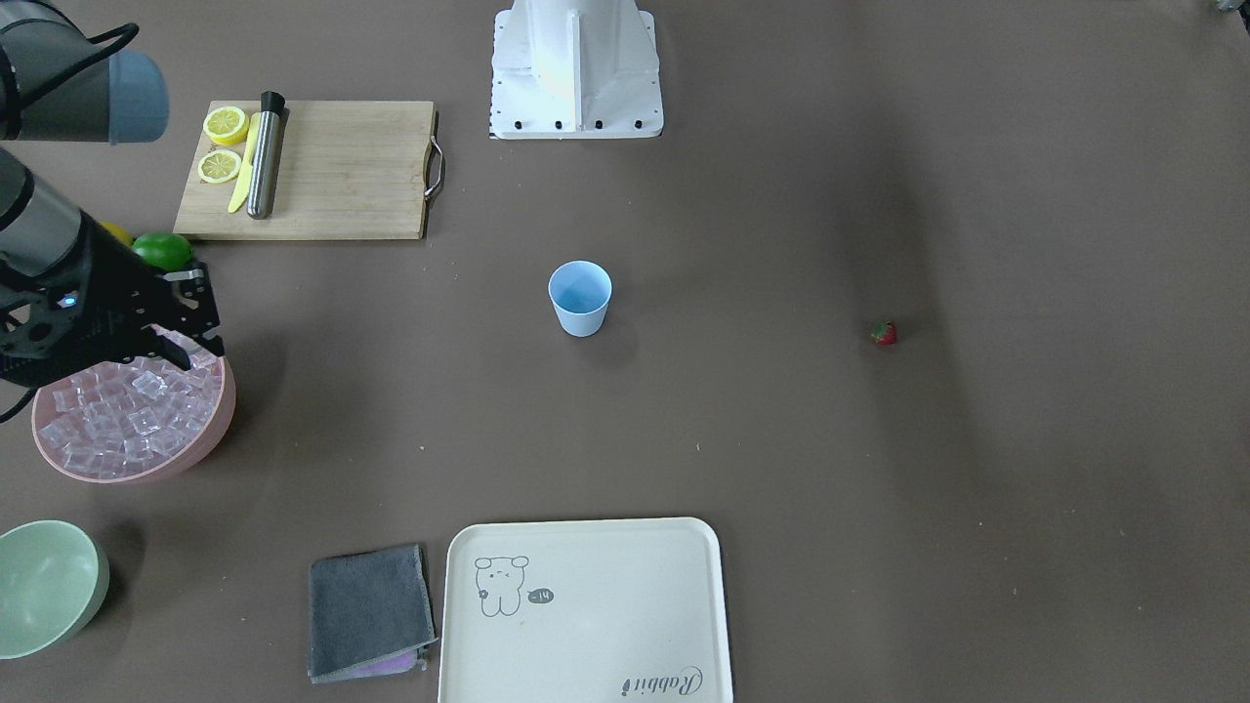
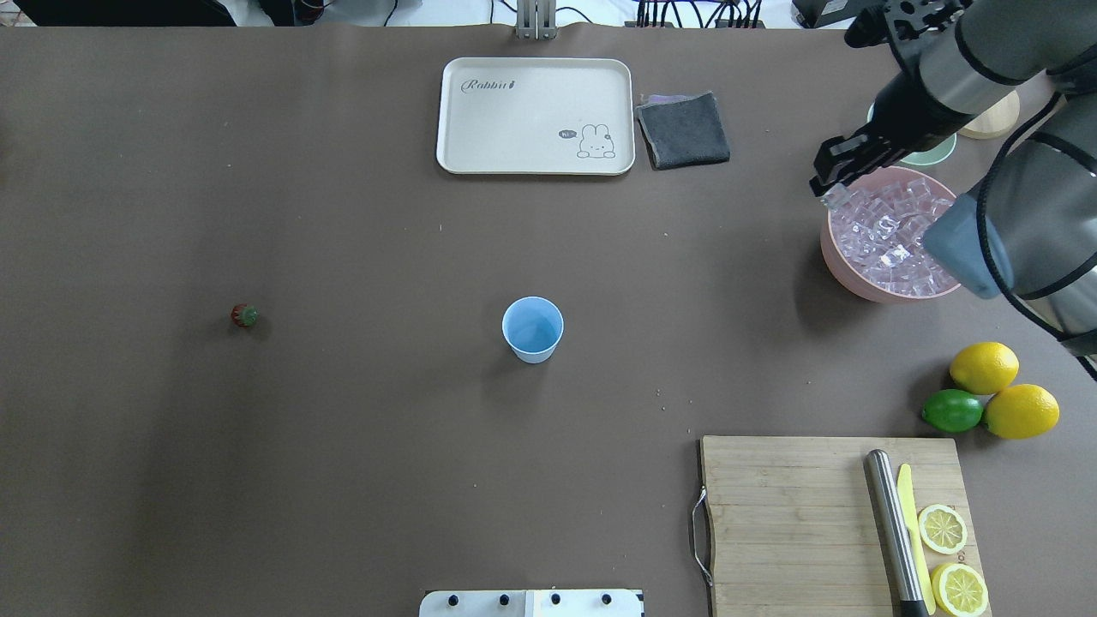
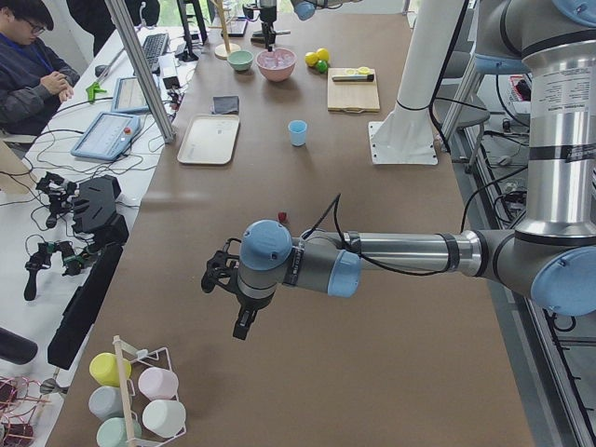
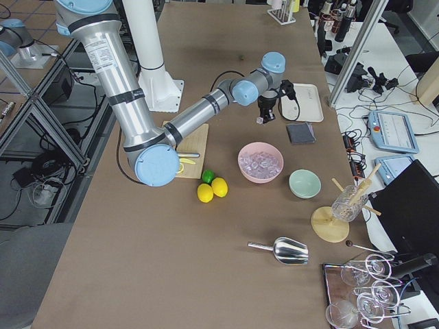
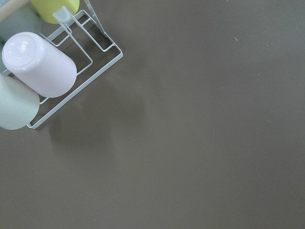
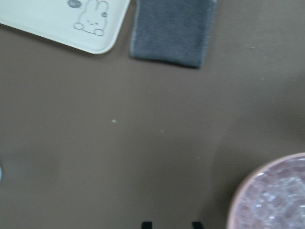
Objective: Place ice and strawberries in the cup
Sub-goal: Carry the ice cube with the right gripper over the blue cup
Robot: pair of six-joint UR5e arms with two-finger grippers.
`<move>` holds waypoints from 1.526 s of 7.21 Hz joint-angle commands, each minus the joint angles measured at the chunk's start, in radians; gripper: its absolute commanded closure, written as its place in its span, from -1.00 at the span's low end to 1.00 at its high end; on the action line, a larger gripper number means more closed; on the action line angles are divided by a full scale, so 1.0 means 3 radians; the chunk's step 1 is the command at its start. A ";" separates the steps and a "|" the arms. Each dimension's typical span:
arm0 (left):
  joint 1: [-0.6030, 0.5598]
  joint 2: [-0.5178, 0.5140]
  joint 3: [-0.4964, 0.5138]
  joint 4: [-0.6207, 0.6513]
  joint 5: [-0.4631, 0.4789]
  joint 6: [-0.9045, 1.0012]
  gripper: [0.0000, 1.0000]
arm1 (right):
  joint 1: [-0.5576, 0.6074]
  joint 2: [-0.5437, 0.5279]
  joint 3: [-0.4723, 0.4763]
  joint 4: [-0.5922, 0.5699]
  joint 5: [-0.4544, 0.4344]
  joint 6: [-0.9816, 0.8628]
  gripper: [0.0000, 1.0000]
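The light blue cup (image 2: 532,329) stands upright mid-table, also in the front view (image 1: 580,298). The tiny red strawberry (image 2: 244,315) lies alone far to its left (image 1: 884,334). Clear ice cubes (image 2: 891,240) fill the pink bowl (image 2: 844,274). My right gripper (image 2: 828,195) hovers over the bowl's far-left rim, raised, with a small glassy ice cube pinched at its tips. Its fingertips (image 6: 147,224) show over bare table in the right wrist view. My left gripper (image 3: 244,326) hangs over the table's left end, far from the strawberry. I cannot tell whether it is open or shut.
A cream tray (image 2: 531,116) and grey cloth (image 2: 683,128) lie at the far edge. A cutting board (image 2: 797,514) holds lemon halves, a knife and a steel muddler. Two lemons and a lime (image 2: 951,410) lie beside it. A pale green bowl (image 1: 44,586) and a cup rack (image 5: 38,67) stand off to the sides.
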 commanded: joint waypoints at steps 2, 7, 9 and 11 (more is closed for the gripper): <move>0.0007 0.0000 0.0003 0.0000 0.0005 -0.0001 -0.97 | -0.0910 0.0737 0.0121 0.0056 -0.0454 0.1820 1.00; 0.0007 -0.0005 0.0100 0.0000 0.0005 0.0004 -0.97 | -0.1491 0.1113 -0.0672 0.0665 -0.1223 0.2234 1.00; 0.0007 -0.0035 0.0146 0.0000 0.0005 -0.0001 -0.97 | -0.1563 0.1113 -0.0667 0.0670 -0.1261 0.2296 1.00; 0.0007 -0.0132 0.0268 -0.0005 0.0005 0.0004 -0.97 | -0.1599 0.1088 -0.0646 0.0670 -0.1261 0.2291 1.00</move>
